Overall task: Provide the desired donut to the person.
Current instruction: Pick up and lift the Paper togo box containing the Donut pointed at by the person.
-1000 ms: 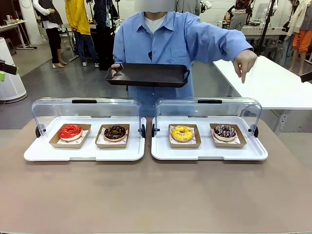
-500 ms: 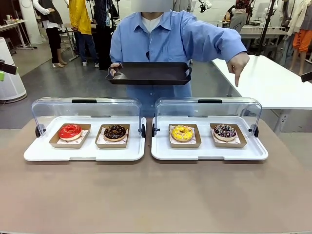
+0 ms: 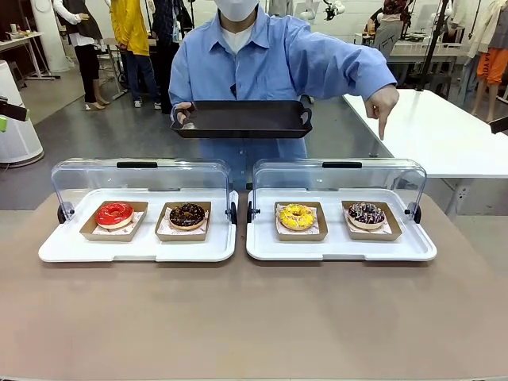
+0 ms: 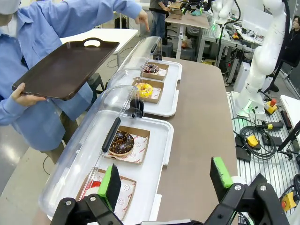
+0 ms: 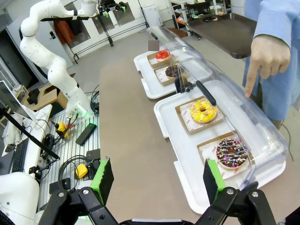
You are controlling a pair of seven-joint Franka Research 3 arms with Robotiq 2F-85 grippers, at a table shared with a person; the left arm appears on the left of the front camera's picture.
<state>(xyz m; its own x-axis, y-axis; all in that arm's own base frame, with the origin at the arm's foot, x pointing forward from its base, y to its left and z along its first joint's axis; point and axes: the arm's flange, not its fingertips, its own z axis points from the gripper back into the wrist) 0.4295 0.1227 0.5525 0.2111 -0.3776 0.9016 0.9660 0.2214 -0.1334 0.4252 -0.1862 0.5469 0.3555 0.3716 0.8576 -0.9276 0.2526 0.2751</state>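
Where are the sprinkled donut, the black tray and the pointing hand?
Sprinkled donut (image 3: 356,213): front view, left side of its ring.
Black tray (image 3: 242,123): front view, middle of its near wall.
Pointing hand (image 3: 383,101): front view, back of the hand.

In the left wrist view, the bottom edge cuts off the base of the left tool (image 4: 166,176). One green pad (image 4: 111,180) covers part of the nearest cardboard box (image 4: 124,199), but the red donut in it still partly shows. In the right wrist view, the picture edges cut off the person (image 5: 276,18) above the sleeve and the black tray (image 5: 222,32) at its far end. In the front view, the surface (image 3: 254,317) hides the person's legs.
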